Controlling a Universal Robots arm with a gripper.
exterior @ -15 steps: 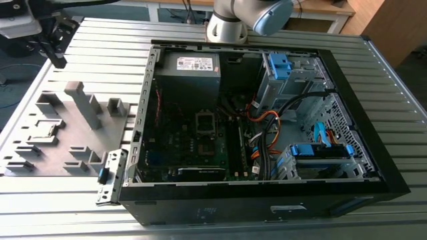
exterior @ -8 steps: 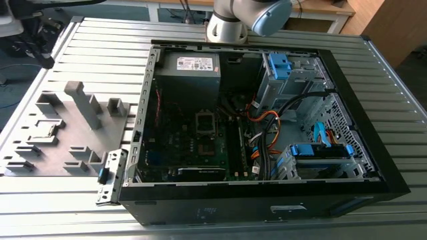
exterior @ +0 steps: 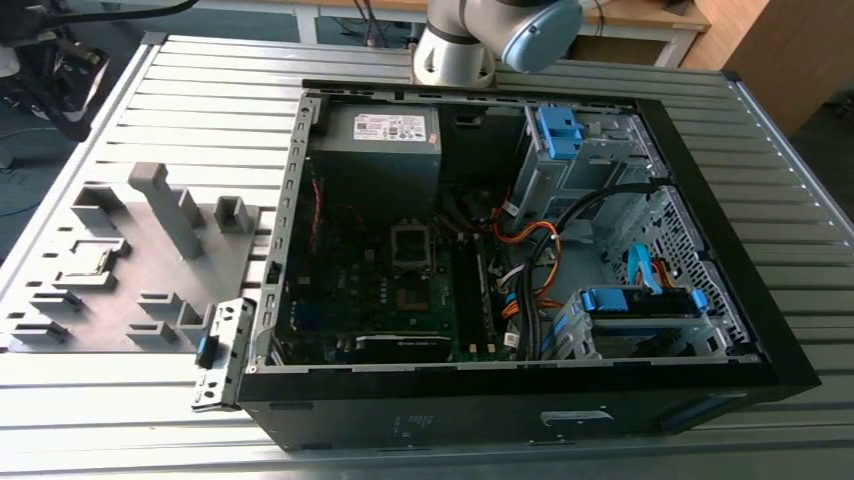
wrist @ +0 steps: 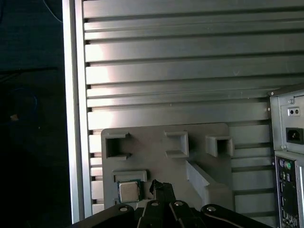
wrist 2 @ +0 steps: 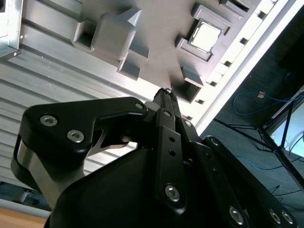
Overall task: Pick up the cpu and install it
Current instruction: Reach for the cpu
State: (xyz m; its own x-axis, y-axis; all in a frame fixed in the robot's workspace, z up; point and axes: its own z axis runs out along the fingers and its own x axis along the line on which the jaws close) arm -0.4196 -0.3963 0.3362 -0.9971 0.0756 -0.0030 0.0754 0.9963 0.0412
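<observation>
The cpu [wrist 2: 205,35] is a small silver-grey square chip lying flat in a square pocket of the grey holder plate [wrist 2: 161,28], beside the computer case [exterior: 534,250]. It also shows in the first wrist view, cpu [wrist: 128,192], and in the exterior view, cpu [exterior: 91,262]. My gripper [wrist 2: 165,92] hangs well above the plate, its black fingers closed together with nothing between them. In the first wrist view the gripper [wrist: 160,186] tip lies just beside the chip's pocket. The motherboard's socket [exterior: 411,245] sits in the middle of the open case.
The holder plate [exterior: 134,290] carries several raised blocks and a tall ramp piece [exterior: 167,205]. The case stands on a ribbed metal table [exterior: 200,90]. Inside are a power supply [exterior: 378,140], orange and black cables [exterior: 534,270] and blue drive brackets [exterior: 641,300]. The arm [exterior: 467,40] rises behind the case.
</observation>
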